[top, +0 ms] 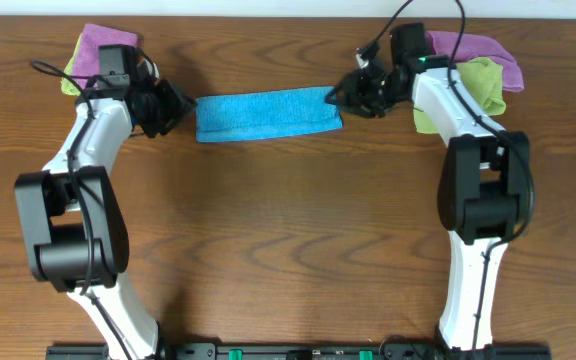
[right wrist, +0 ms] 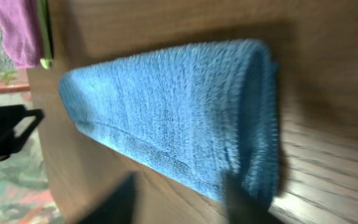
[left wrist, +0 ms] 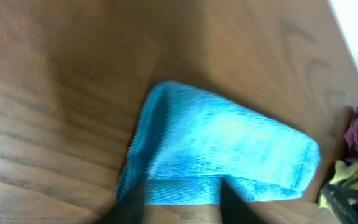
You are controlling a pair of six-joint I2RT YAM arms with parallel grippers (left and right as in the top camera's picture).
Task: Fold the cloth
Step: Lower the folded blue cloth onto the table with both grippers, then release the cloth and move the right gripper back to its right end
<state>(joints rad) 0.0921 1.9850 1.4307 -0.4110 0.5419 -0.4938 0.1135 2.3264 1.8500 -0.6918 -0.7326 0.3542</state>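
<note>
Two black two-finger grippers stand at opposite ends of one cloth. At the left end, the left gripper is released: its jaws are parted, and its dark, blurred fingers frame the near short edge of the bright sky-blue microfibre cloth without pinching it. At the right end, the right gripper is likewise released, jaws apart. One of its fingers overlaps the cloth's end corner in the wrist view; whether it touches cannot be told. The cloth lies flat on the brown wood-grain surface, folded into a long narrow band that runs left to right between the two grippers. Beyond the left arm, a purple cloth lies over a lime-green cloth. Behind the right arm, a second purple cloth rests against a second lime-green cloth.
</note>
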